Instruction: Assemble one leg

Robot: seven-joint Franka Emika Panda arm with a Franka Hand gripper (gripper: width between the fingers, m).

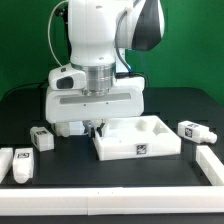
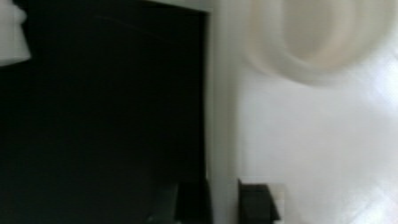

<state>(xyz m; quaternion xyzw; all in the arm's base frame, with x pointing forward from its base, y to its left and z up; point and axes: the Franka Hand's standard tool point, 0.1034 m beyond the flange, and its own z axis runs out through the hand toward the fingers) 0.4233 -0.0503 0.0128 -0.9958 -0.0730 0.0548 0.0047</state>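
Note:
The large flat white panel [image 1: 140, 141] with raised rims lies on the black table. My gripper [image 1: 97, 127] is down at its end on the exterior view's left. In the wrist view the gripper [image 2: 219, 205] has one dark finger [image 2: 178, 205] outside and one finger [image 2: 262, 200] inside the panel's rim, closed on that thin white wall. The panel [image 2: 302, 130] fills half of that view, with a round recess [image 2: 329, 40]. Small white tagged legs lie loose: one leg [image 1: 41, 137] to the left of the panel, one leg [image 1: 195, 130] to the right, one leg [image 1: 22, 165] at front left.
A white bar [image 1: 120, 205] runs along the table's front edge and turns up the exterior view's right side [image 1: 211, 165]. A white piece [image 1: 5, 160] lies at the far left edge. Green walls stand behind the table.

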